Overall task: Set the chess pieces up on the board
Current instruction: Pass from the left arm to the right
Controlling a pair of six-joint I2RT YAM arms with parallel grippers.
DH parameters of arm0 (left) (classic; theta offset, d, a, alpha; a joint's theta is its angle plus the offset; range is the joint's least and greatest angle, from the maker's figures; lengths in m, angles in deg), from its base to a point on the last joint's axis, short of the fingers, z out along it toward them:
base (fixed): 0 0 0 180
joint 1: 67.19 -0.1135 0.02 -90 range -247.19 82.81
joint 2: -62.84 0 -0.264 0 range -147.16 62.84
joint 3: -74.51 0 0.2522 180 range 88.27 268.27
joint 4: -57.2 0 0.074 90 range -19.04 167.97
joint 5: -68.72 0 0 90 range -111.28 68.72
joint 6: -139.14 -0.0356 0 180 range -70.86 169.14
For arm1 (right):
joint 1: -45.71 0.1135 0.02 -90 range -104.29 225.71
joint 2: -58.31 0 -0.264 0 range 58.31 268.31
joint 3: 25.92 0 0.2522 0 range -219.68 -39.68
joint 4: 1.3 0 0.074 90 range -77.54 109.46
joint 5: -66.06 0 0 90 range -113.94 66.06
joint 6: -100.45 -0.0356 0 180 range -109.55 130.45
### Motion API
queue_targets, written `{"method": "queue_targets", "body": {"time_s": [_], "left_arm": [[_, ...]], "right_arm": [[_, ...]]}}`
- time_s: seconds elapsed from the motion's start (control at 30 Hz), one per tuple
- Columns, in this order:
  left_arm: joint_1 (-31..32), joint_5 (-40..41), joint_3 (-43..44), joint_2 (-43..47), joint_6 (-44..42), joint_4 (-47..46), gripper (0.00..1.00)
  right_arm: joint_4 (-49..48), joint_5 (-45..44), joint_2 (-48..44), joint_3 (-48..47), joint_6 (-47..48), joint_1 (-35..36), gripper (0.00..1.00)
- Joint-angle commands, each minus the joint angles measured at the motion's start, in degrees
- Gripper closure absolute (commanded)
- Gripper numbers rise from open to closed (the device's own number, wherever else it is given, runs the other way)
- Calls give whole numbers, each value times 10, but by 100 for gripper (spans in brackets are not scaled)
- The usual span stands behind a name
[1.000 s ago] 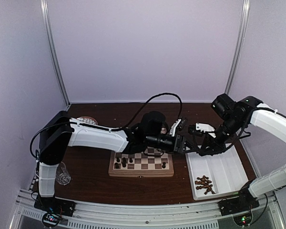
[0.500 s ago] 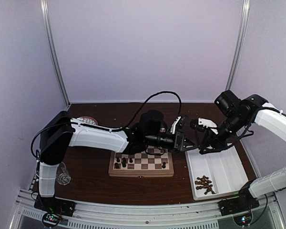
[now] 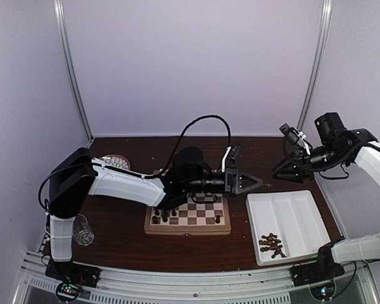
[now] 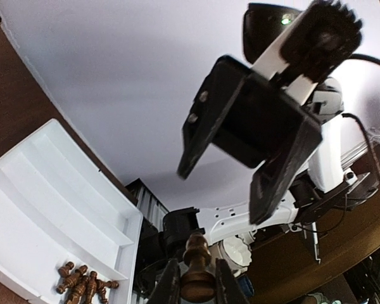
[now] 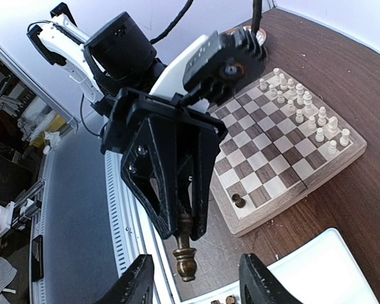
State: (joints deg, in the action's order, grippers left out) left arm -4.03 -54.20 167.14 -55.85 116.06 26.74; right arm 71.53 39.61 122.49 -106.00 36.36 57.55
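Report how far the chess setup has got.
Done: the cream-white pieces stand in two rows along the far side of the board, and a few dark chessmen stand on its near side. In hand: the left gripper is shut on one dark brown piece, held in the air; the right gripper is open and empty. Left: the pile of dark pieces in the white tray.

One board [image 5: 266, 152], one tray [image 3: 297, 212], roughly sixteen white chess pieces [image 5: 307, 100].
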Motion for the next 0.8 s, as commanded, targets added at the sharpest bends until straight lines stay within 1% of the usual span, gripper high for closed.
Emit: {"method": "queue_targets", "body": {"time_s": [0.0, 0.2, 0.5, 0.77], "left_arm": [[-8, 21, -11, 23, 38, -115, 94], [-10, 28, -9, 15, 49, -132, 94], [-9, 31, 1, -3, 69, -152, 94], [-10, 31, 8, -14, 75, -152, 94]], "right_arm": [[-36, 60, -7, 27, -32, -3, 50], [-34, 75, -14, 39, -35, -2, 47], [-62, 110, -5, 51, -63, -2, 55], [-104, 131, 1, 54, -106, -2, 59]]}}
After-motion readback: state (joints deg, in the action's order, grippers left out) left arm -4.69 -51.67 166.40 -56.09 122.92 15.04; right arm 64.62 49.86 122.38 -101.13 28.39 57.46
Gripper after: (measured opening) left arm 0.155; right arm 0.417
